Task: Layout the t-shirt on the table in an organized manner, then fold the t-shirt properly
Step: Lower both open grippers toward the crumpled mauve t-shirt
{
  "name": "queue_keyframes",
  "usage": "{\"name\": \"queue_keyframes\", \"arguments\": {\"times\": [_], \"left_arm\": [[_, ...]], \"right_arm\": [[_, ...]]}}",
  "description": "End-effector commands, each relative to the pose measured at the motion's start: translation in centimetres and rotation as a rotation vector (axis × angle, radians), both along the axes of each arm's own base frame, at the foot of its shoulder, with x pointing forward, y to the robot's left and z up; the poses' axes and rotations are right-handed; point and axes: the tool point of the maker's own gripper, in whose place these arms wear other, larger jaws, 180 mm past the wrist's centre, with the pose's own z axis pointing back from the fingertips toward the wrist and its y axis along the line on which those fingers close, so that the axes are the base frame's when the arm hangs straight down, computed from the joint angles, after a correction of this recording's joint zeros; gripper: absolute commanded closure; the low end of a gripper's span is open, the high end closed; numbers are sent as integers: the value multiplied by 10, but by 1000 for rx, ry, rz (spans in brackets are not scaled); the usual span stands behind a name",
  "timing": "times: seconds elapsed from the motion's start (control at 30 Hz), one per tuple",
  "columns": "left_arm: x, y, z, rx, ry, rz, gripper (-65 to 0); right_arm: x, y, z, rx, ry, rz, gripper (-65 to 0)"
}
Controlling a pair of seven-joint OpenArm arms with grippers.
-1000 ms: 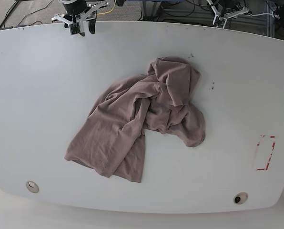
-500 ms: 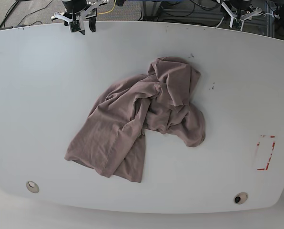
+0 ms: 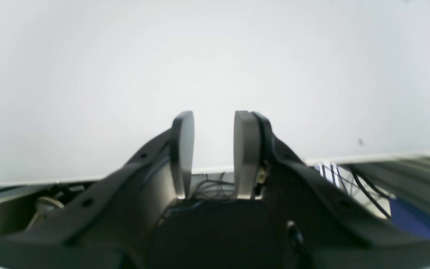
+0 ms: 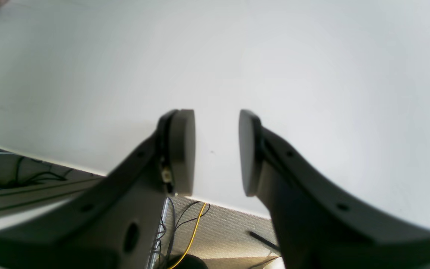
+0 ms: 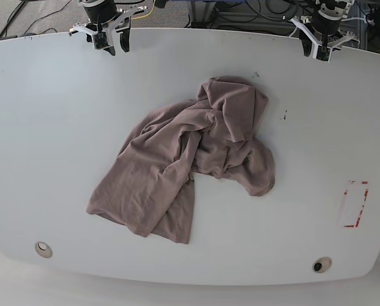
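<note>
The left hand (image 5: 322, 50) hangs at the far edge of the tabletop (image 5: 56, 127), fingers (image 3: 183, 149) spread with a gap and nothing between them. The right hand (image 5: 111, 39) (at the opposite far corner) is likewise parted and empty. Well apart from both, the t-shirt (image 5: 183, 159) lies crumpled mid-tabletop, near a red dashed mark (image 5: 354, 204).

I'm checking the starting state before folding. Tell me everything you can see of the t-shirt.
The t-shirt is plain mauve-brown, thin soft knit by its look, with no print. It lies crumpled near the middle of the white table, bunched and folded over itself at the upper right, one flatter panel spreading toward the lower left. Only the table touches it; neither gripper is near.
</note>
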Motion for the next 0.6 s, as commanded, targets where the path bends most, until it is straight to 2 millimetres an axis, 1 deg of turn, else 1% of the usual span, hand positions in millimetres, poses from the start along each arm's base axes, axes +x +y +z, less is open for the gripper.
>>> {"name": "queue_keyframes", "arguments": {"times": [0.0, 0.1, 0.3, 0.57], "left_arm": [[16, -1, 11, 0, -64, -6, -160], [27, -2, 16, -1, -92, -9, -160], [50, -17, 22, -27, -145, -45, -160], [73, -27, 27, -46, -189, -66, -158]], "right_arm": [[13, 0, 11, 4, -58, 1, -185], [22, 0, 14, 4, -82, 1, -185], [45, 0, 22, 4, -139, 2, -185], [73, 1, 35, 8, -216, -2, -189]]}}
